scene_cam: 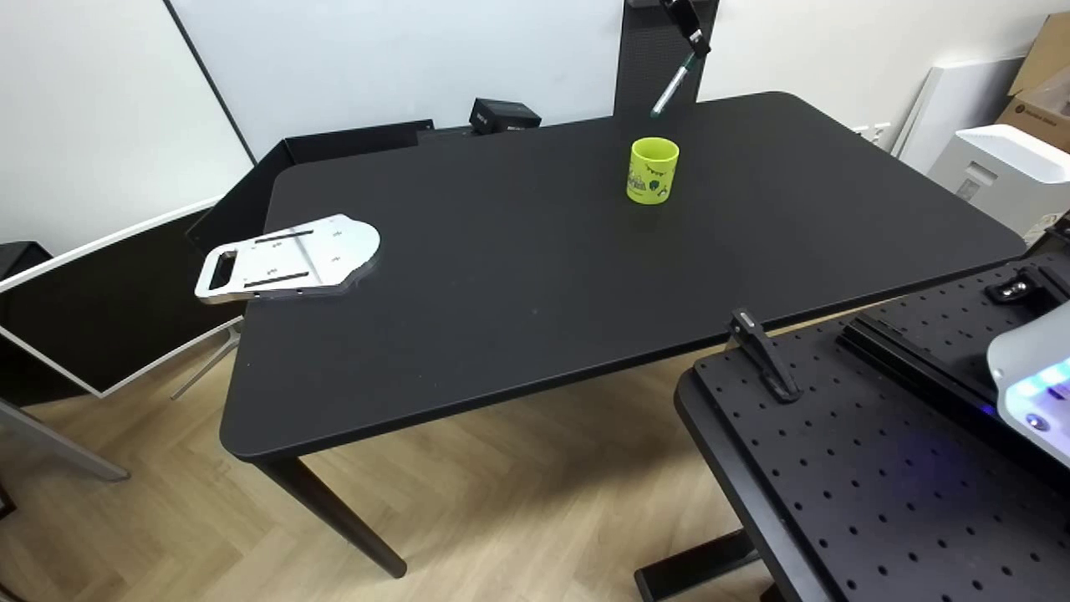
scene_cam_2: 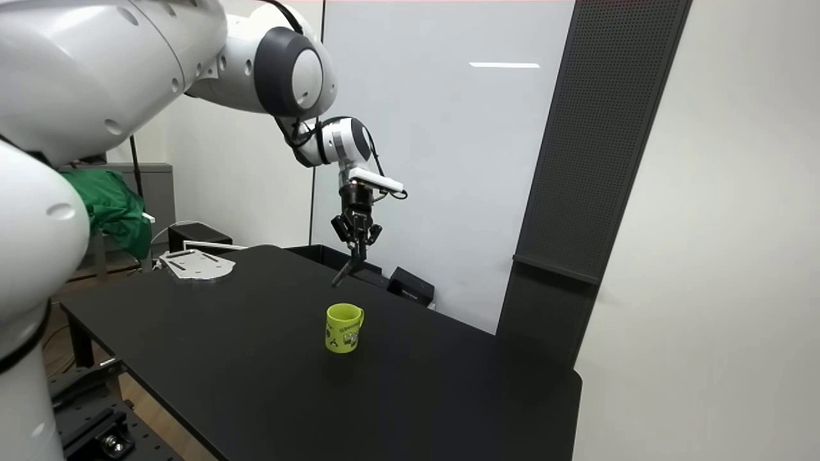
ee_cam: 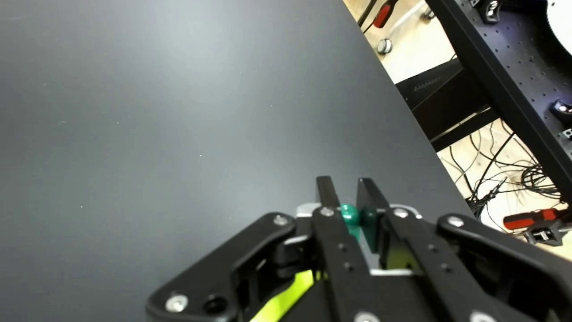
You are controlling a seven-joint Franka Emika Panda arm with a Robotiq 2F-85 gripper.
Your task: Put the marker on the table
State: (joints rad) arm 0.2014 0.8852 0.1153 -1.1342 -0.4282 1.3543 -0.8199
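Observation:
The marker [scene_cam: 673, 87] has a pale body with teal-green ends and hangs tilted in the air above the far part of the black table [scene_cam: 468, 251]. In an exterior view it looks like a dark stick [scene_cam_2: 343, 273]. My gripper [scene_cam: 699, 50] is shut on the marker near its upper end. The gripper also shows in an exterior view [scene_cam_2: 359, 251]. In the wrist view a green marker end [ee_cam: 350, 214] sits between the two fingers [ee_cam: 346, 192]; the rest of it is mostly hidden behind them. The marker's lower tip is apart from the table [scene_cam_2: 224, 333].
A yellow-green cup [scene_cam: 650, 177] stands upright on the table close to the marker; it also shows in an exterior view [scene_cam_2: 341, 333]. A white metal plate [scene_cam: 309, 251] lies over the table's edge. A black perforated board [scene_cam: 886, 468] adjoins the table. A black box [scene_cam_2: 411, 286] is behind it.

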